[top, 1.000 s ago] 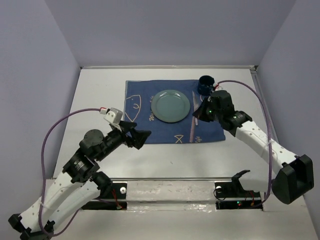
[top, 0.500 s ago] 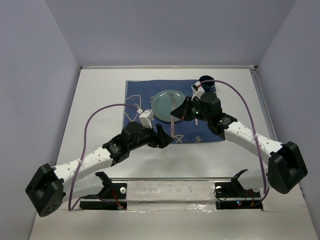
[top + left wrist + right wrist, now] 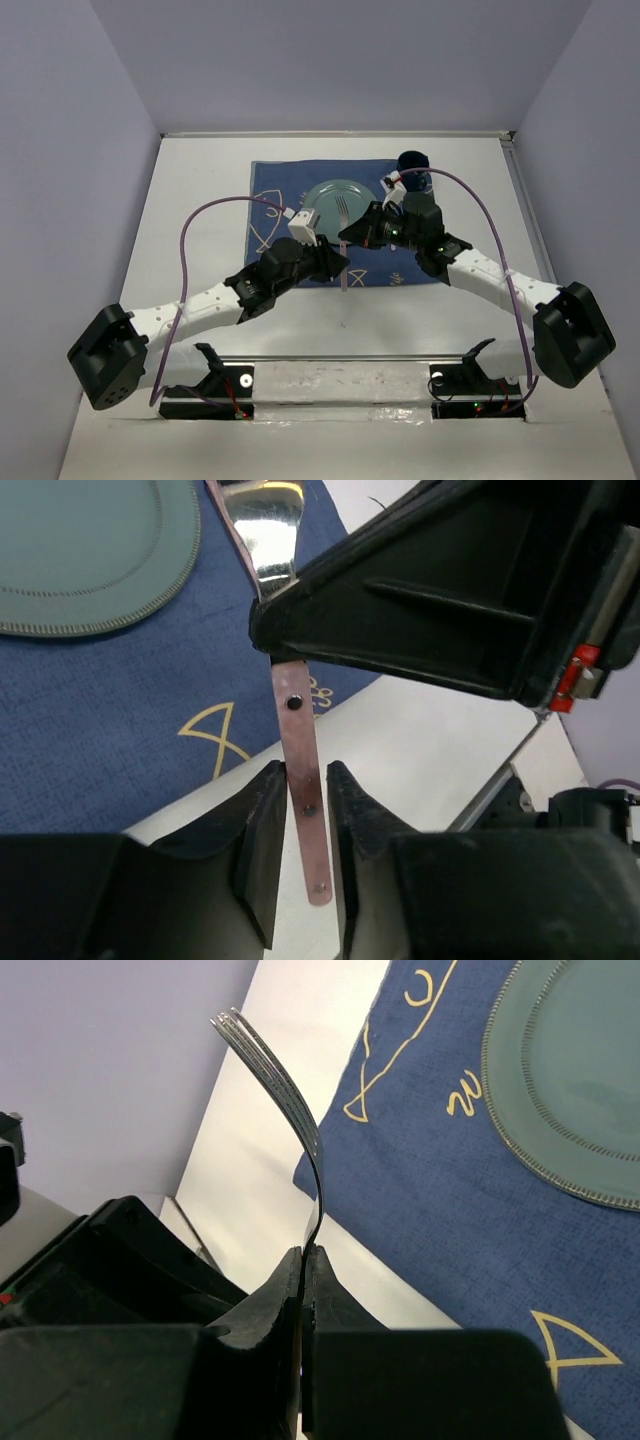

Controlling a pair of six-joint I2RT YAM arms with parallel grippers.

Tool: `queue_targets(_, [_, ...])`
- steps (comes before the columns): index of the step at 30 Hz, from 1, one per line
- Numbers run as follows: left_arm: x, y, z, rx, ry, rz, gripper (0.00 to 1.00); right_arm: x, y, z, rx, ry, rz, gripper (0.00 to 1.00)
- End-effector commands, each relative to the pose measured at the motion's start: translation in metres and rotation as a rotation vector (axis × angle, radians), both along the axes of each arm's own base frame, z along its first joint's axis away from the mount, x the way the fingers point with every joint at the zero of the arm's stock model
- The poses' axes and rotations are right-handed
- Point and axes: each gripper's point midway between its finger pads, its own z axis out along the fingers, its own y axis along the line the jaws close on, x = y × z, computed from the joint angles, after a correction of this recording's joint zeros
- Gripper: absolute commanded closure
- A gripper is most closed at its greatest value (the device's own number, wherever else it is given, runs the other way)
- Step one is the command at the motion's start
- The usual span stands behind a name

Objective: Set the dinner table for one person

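Observation:
A fork point(image 3: 345, 272) with a pinkish handle hangs over the front edge of the blue fish-patterned cloth point(image 3: 268, 200) on the dinner table point(image 3: 190, 200). My right gripper point(image 3: 354, 232) is shut on the fork's thin neck point(image 3: 318, 1200), with the tines point(image 3: 270, 1065) sticking out past the jaws. My left gripper point(image 3: 336, 266) straddles the handle point(image 3: 299, 750). Its fingers point(image 3: 262, 820) stand close on either side of the handle, with a narrow gap still showing on one side. The green plate point(image 3: 338, 202) lies in the middle of the cloth.
A dark blue cup point(image 3: 412, 162) stands at the cloth's far right corner, behind the right arm. Both arms meet over the cloth's front edge. A metal rail point(image 3: 340, 360) runs along the near edge of the table.
The left arm has swung in from the left and its jaws have closed in around the fork's handle. The right arm carried the fork leftward from the right of the plate.

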Motion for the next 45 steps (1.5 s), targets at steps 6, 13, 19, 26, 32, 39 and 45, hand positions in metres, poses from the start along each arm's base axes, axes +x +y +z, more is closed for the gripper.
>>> queue_targets(6, [0.024, -0.013, 0.015, 0.015, -0.087, 0.056, 0.65, -0.006, 0.007, 0.017, 0.078, -0.042, 0.037, 1.0])
queue_targets(13, [0.03, -0.006, 0.014, 0.049, -0.1, 0.107, 1.0, -0.008, 0.007, 0.013, 0.065, -0.039, 0.031, 1.0])
queue_targets(19, [0.034, 0.006, 0.019, 0.039, -0.1, 0.147, 1.0, -0.007, -0.005, 0.013, 0.014, -0.041, -0.026, 0.57])
queue_targets(26, [0.07, 0.049, 0.017, 0.132, -0.083, 0.269, 1.0, -0.014, -0.036, 0.028, -0.061, -0.113, -0.122, 0.17])
queue_targets(32, [0.118, 0.105, -0.019, 0.396, -0.01, 0.422, 1.0, -0.033, -0.075, 0.004, -0.159, -0.114, -0.215, 0.19])
queue_targets(39, [0.152, 0.138, -0.059, 0.513, 0.072, 0.471, 1.0, -0.058, -0.111, -0.021, -0.239, -0.087, -0.282, 0.21])
queue_targets(45, [0.178, 0.139, -0.074, 0.623, 0.101, 0.472, 1.0, -0.074, -0.128, -0.032, -0.237, -0.08, -0.312, 0.22])
